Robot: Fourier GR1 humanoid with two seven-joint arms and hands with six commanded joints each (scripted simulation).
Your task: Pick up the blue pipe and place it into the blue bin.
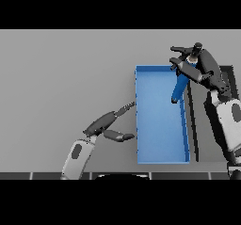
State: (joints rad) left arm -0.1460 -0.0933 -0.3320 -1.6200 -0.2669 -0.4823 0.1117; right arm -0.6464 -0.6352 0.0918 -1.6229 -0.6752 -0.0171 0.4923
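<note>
The right hand (200, 64) is seen above the far right corner of the blue bin (160, 139), with its fingers curled round the upper end of the blue pipe (180, 86). The pipe is thus held, not resting on the table (61, 78). From the hand the pipe hangs down and slightly toward the left, so that its long axis runs steeply, nearly upright in the view, with the lower end over the bin's interior close to the right wall. The pipe's free end appears already inside the outline of the bin, near its far right corner; whether it touches the floor of the bin cannot be told.

The coming move is judged to turn on this one relation: the pipe lies below and inward of the hand, over the open bin, so that only a lowering and a release seem to be left. A risk is judged in the closeness of the right wall, on which the pipe might catch or tip outward.

The left hand (109, 125) is shown near the bin's left wall, by its near half, with fingers straight and spread, holding nothing.
</note>
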